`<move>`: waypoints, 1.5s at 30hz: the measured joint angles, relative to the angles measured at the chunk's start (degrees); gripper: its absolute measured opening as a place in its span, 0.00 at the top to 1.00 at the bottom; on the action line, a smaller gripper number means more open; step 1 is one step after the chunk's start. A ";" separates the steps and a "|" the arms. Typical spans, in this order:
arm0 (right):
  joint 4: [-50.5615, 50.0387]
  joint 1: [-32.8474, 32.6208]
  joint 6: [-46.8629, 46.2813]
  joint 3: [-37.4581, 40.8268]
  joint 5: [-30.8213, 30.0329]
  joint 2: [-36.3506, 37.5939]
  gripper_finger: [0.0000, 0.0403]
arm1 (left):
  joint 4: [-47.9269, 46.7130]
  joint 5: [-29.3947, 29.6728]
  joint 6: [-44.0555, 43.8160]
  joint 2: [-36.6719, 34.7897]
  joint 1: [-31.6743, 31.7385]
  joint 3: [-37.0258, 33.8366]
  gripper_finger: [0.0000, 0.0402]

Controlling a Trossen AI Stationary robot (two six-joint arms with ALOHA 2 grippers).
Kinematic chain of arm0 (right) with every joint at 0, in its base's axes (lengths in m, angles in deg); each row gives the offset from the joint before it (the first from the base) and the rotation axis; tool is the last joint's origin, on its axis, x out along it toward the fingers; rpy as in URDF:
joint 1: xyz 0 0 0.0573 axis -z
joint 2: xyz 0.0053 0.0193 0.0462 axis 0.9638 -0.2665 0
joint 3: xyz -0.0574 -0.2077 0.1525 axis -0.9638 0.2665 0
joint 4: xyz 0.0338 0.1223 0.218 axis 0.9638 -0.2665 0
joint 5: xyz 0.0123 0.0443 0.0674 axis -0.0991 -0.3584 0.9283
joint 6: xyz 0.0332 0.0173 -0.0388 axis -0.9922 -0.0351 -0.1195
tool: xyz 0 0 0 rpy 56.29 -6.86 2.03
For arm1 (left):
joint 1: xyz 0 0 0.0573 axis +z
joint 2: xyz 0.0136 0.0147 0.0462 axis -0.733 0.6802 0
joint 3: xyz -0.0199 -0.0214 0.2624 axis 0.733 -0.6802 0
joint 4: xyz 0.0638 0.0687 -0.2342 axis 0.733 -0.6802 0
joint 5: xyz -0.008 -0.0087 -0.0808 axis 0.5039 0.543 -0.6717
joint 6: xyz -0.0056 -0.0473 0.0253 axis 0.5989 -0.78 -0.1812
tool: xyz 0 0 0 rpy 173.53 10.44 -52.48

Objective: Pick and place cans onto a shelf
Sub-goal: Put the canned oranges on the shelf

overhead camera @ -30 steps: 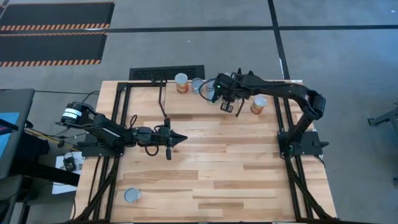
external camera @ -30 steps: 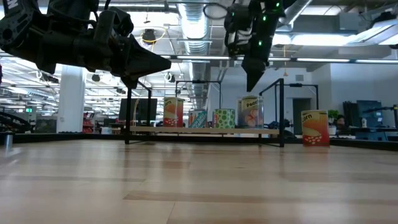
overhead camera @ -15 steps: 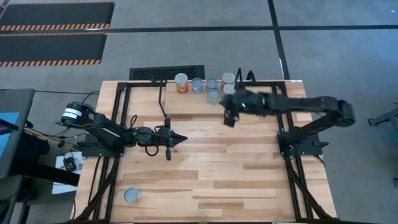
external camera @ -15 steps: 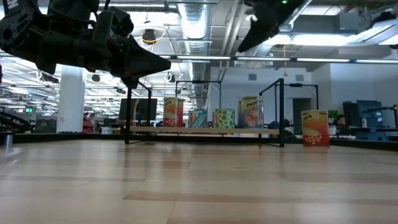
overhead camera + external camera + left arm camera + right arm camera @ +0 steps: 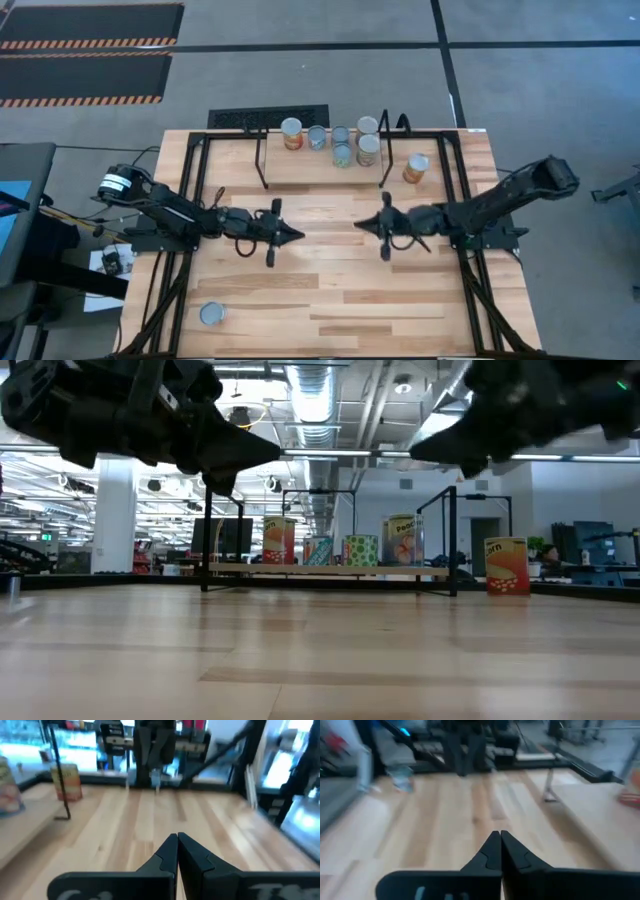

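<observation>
The shelf [image 5: 322, 168], a light board between two black tube loops, stands at the table's far middle. Several cans [image 5: 343, 154] stand upright on it, and they also show in the low view [image 5: 360, 550]. One orange can [image 5: 416, 167] stands on the table right of the shelf. A blue-grey can [image 5: 212, 314] stands at the near left. My left gripper [image 5: 298, 234] and right gripper [image 5: 358, 225] are both shut and empty. They hover above the table's middle, tips pointing at each other, near of the shelf.
Black frame rails [image 5: 452, 175] run along the table's left and right sides, under both arm bases. Bare wood [image 5: 340, 290] lies between the grippers and the near edge.
My right gripper has drawn back from over the shelf toward the table's near side and middle. It has tipped from pointing down to lying level, and now points toward the table's left. The cans on the shelf stand uncovered.
</observation>
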 joint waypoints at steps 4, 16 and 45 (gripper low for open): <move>20.69 -3.39 -0.22 8.72 -0.08 -4.70 0.98 | -15.19 7.56 0.86 0.00 -4.76 6.52 1.00; 41.17 0.73 2.47 15.39 10.26 -15.89 0.98 | -75.25 20.47 -21.09 0.00 -18.56 35.21 1.00; 53.38 10.03 4.91 15.23 19.62 -22.04 0.97 | -115.35 -5.82 -106.27 9.62 -47.13 48.49 0.66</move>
